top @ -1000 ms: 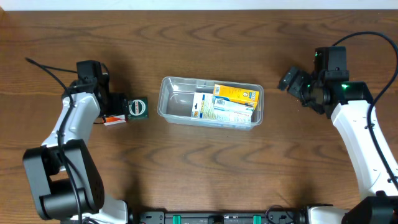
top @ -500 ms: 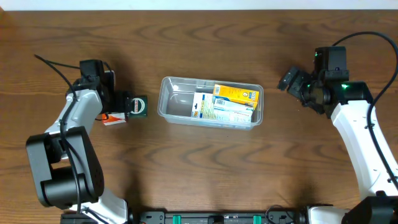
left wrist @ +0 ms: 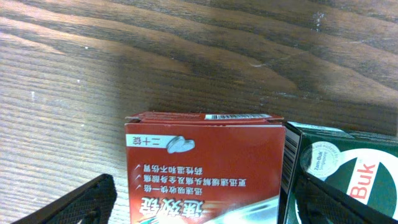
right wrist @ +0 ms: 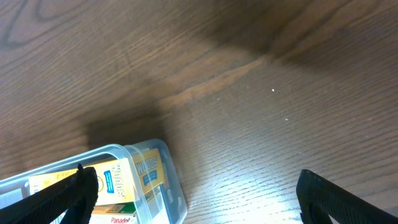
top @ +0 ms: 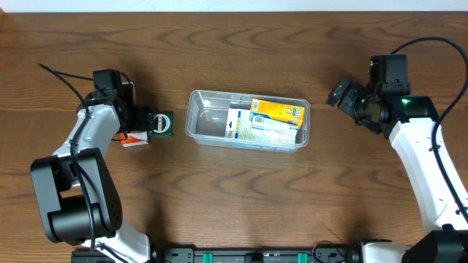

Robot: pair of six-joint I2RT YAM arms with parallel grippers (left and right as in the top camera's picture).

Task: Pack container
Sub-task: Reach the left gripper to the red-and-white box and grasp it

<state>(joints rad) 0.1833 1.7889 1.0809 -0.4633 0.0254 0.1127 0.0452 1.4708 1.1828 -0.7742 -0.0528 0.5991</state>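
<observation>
The clear plastic container (top: 208, 117) lies mid-table and holds a yellow box (top: 277, 111) and white-and-blue boxes (top: 252, 128). My left gripper (top: 141, 130) is open to its left, over a small red box (top: 133, 141) beside a green box (top: 161, 125). In the left wrist view the red box (left wrist: 205, 155) lies between the spread fingers (left wrist: 202, 200), and the green box (left wrist: 348, 165) sits right of it, partly behind the right finger. My right gripper (top: 342, 93) is open and empty, right of the container. Its view (right wrist: 199, 205) shows the container's corner (right wrist: 163, 163).
The wooden table (top: 241, 197) runs all around the container. A black cable (top: 62, 79) trails from the left arm at the far left. Both arm bases stand at the front edge.
The left arm shifted slightly lower and right over the red box, then stayed nearly still. The boxes, the container and the right arm have not moved.
</observation>
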